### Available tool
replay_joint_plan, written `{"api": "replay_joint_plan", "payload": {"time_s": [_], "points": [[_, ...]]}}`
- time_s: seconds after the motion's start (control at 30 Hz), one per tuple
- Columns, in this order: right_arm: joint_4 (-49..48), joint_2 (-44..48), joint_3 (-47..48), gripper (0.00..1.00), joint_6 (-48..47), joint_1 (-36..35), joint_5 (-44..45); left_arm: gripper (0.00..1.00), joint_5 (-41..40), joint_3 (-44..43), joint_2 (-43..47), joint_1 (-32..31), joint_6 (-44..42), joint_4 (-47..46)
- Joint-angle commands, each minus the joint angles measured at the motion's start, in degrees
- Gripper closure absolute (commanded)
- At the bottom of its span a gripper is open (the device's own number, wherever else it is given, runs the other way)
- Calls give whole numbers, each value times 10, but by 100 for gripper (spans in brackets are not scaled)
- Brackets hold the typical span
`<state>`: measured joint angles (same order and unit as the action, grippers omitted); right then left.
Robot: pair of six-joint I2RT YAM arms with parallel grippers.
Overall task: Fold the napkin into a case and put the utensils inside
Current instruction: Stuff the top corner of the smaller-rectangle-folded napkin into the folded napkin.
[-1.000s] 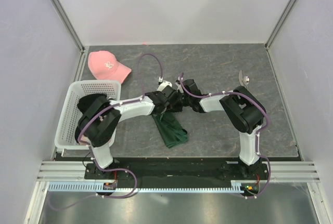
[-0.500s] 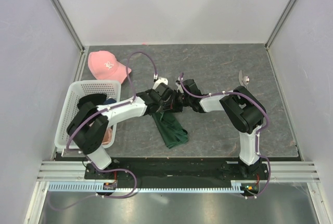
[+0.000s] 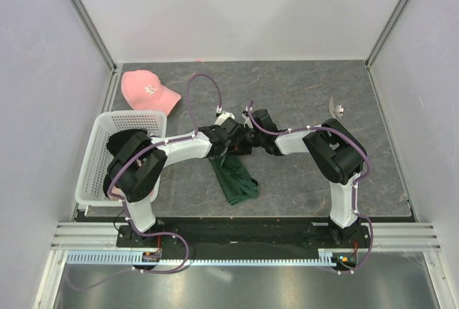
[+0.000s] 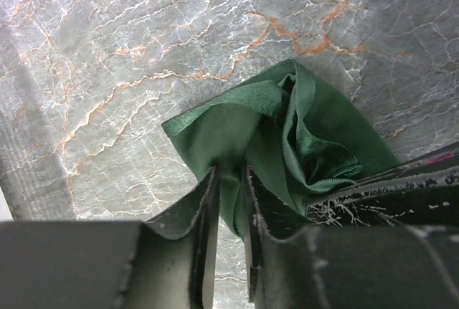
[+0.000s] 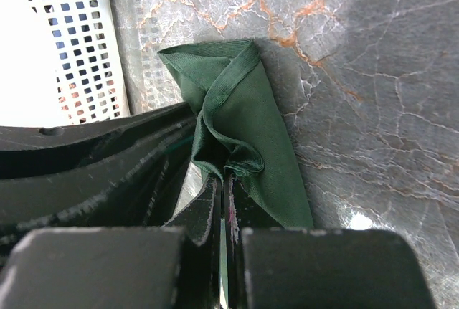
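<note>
Napkin (image 3: 237, 180) is dark green, bunched and creased, and lies as a slanted strip on the grey marbled table (image 3: 308, 87). It sits about midway between the left and right edges, nearer the near edge than the far one. Its near end lies flat, with the hemmed edge showing. Its far end runs up to where the two claws meet. The left gripper (image 4: 228, 180) has its fingers drawn to a narrow slot, still closing over the green cloth, and the hem folds over into a loose crumple just beside the fingertips. The right gripper (image 5: 222, 180) is closed fully, and it bites a rolled ridge of the same cloth — the folded corner fans out beyond its tips, flat on the surface. In the top view the two claws are tip to tip and crowd the far end of the napkin. Utensils (image 3: 335, 108) are two silver pieces lying together toward the right edge, well apart from the cloth. Bare mat lies between them and the napkin, and more runs back to the far edge. A white basket (image 3: 100, 119) stands along the left edge, with the left arm's elbow over it. A pink cap (image 3: 147, 88) sits in the far left corner — apart from the basket rim.
</note>
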<state>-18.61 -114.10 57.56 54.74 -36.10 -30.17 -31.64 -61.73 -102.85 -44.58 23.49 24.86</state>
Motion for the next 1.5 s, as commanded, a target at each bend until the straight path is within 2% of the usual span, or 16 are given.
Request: {"api": "replay_joint_plan", "payload": {"time_s": [0.0, 0.07, 0.2, 0.33, 0.53, 0.9, 1.1, 1.2, 1.37, 1.4, 1.43, 1.47], "points": [[-4, -2, 11, 100, -3, 0, -5, 84, -28, -20, -7, 1, -19, -15], [-3, -4, 12, 100, -3, -1, -8, 91, -20, -15, 2, 1, -14, -18], [11, 1, 19, 100, -10, -2, -3, 94, 4, 0, 44, 2, -5, -18], [15, 13, 19, 100, -7, -6, -4, 96, 66, 22, 100, 7, 10, -15], [4, 27, 17, 100, 27, -19, -3, 98, 183, 63, 126, 42, 38, -47], [-96, 14, -17, 100, 144, -37, 9, 98, 210, 82, 133, 53, 51, -60], [-246, -29, -77, 100, 258, -44, 79, 98, 232, 97, 149, 55, 65, -76], [-310, -53, -86, 100, 279, -52, 100, 98, 246, 110, 155, 61, 74, -89], [-353, -87, -88, 100, 235, -62, 108, 98, 263, 125, 171, 79, 82, -103], [-337, -81, -84, 100, 215, -63, 111, 98, 271, 126, 172, 83, 83, -103], [-269, -77, -74, 100, 158, -67, 115, 98, 273, 127, 172, 85, 86, -104], [-211, -76, -24, 100, 112, -71, 111, 98, 277, 129, 175, 89, 86, -106]]}}
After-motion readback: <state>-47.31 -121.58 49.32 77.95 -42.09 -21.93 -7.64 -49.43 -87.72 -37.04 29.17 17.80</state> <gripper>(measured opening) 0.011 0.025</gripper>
